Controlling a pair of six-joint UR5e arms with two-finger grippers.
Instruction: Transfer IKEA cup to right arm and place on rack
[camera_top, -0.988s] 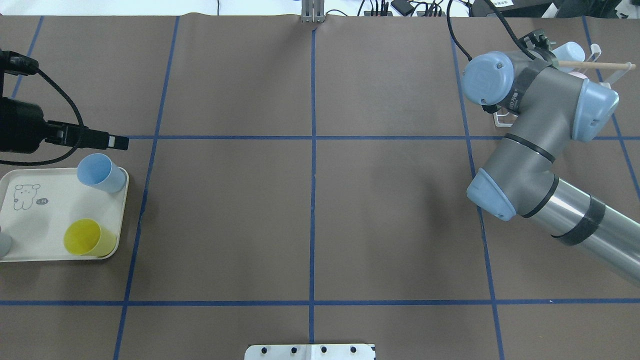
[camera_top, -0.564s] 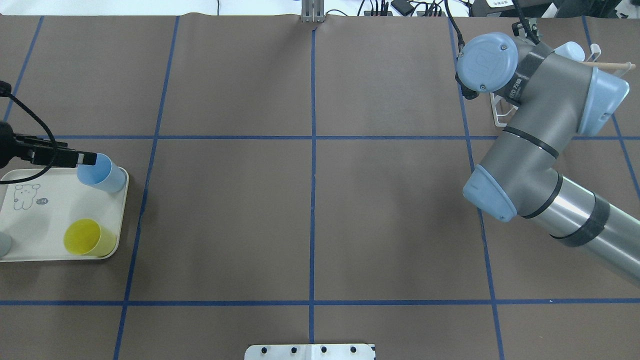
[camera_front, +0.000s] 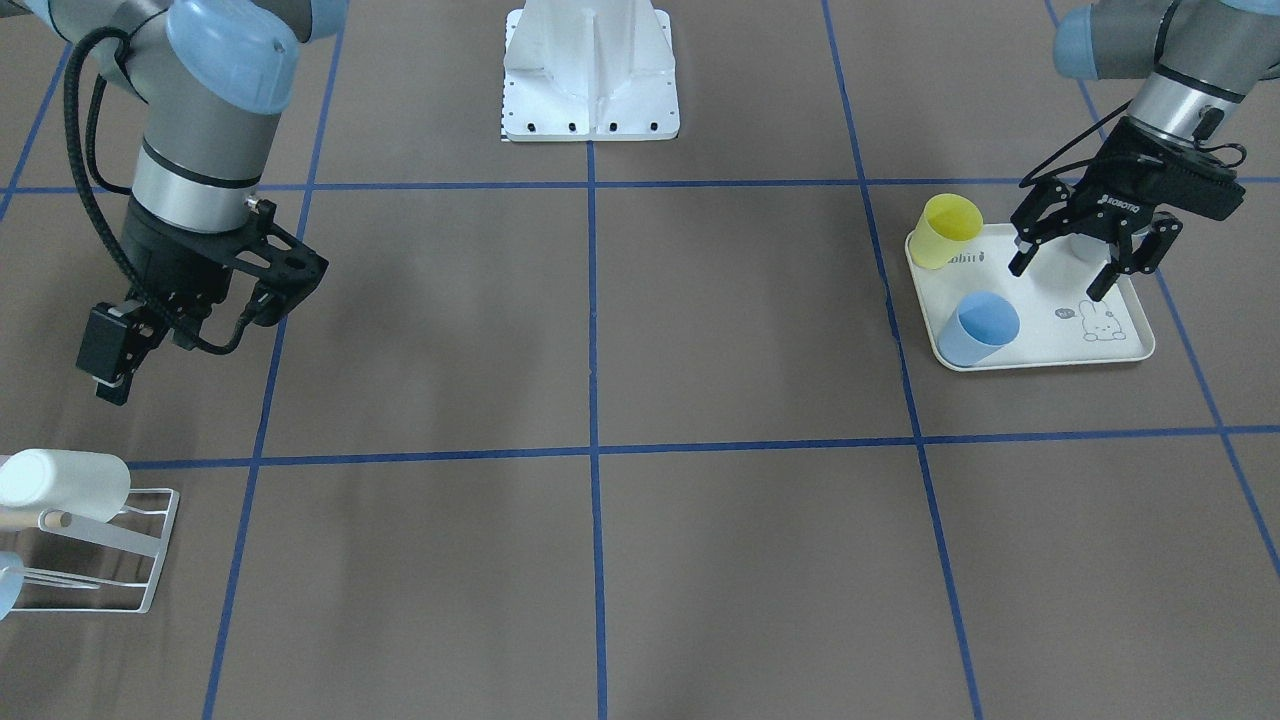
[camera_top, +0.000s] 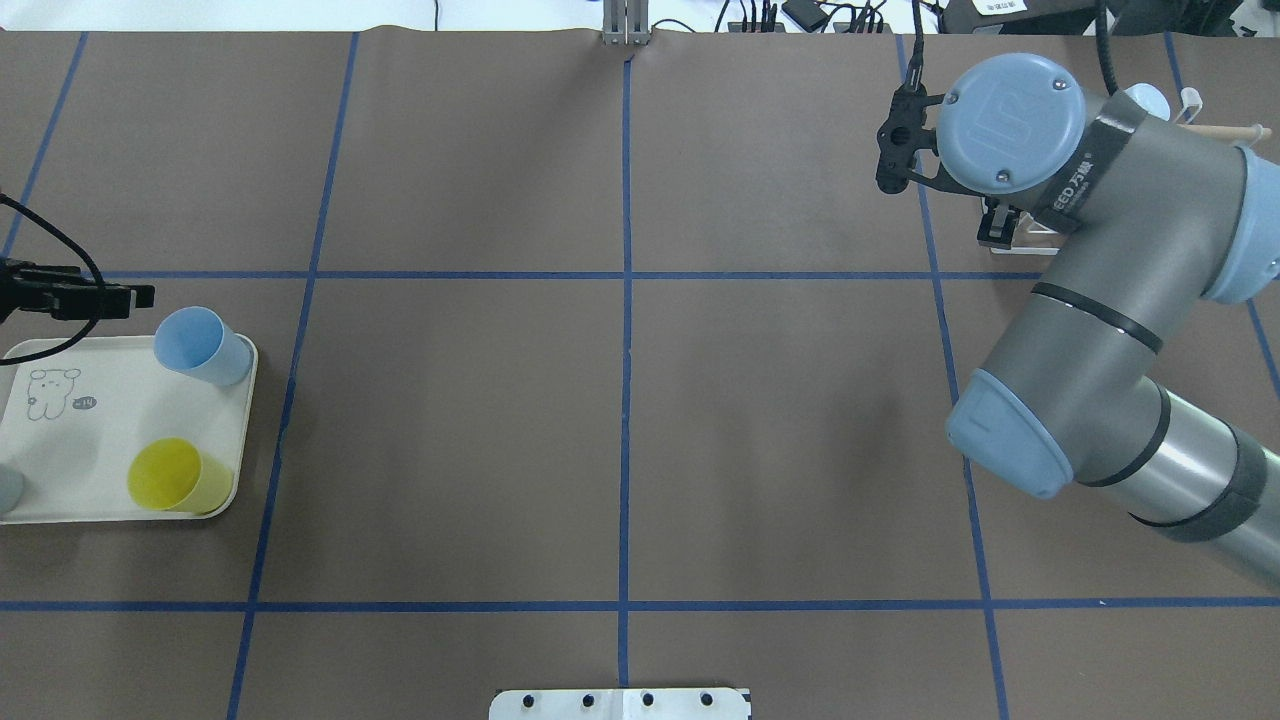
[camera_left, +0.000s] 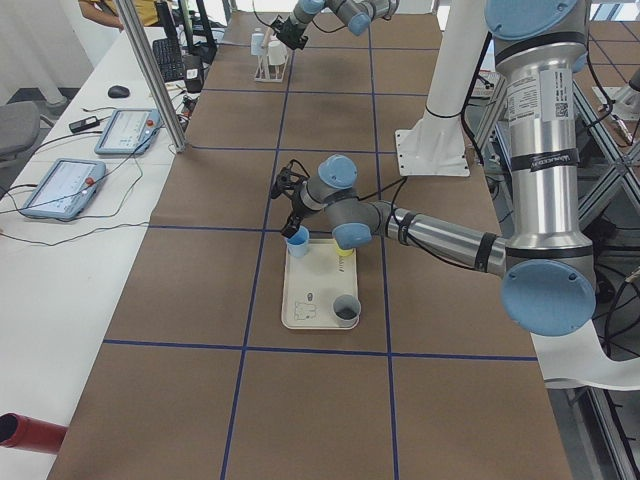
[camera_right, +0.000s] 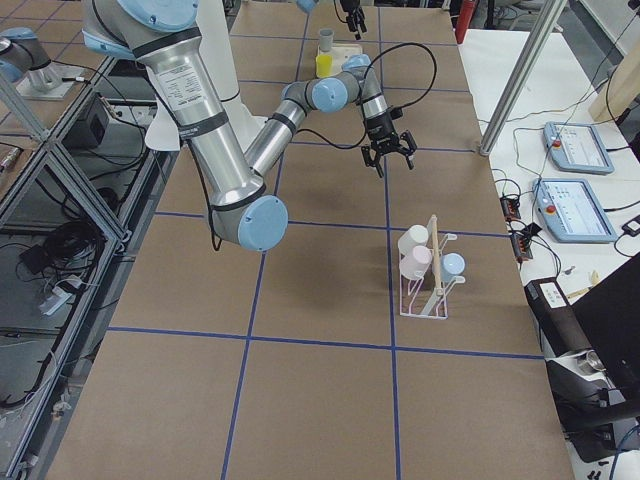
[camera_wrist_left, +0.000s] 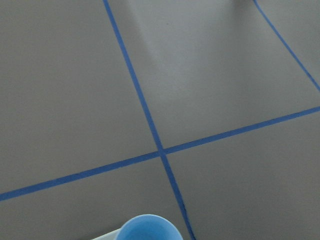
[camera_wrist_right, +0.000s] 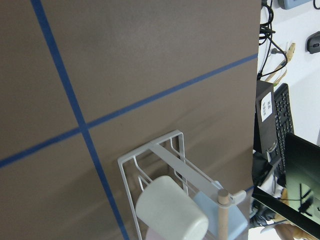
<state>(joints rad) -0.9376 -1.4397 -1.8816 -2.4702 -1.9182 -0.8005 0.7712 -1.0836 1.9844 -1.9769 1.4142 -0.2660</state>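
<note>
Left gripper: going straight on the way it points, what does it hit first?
Probably the blue cup on the tray. The left gripper points down, open, and the exterior left view puts it right above that cup. Depth is unclear, so it could land on tray beside it.

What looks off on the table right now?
Nothing stands out. Blue cup, yellow cup and grey cup stand upright on the tray; white cup, pink cup and light-blue cup sit on the rack. No spill or damage visible. Left gripper and right gripper are open, empty.
</note>
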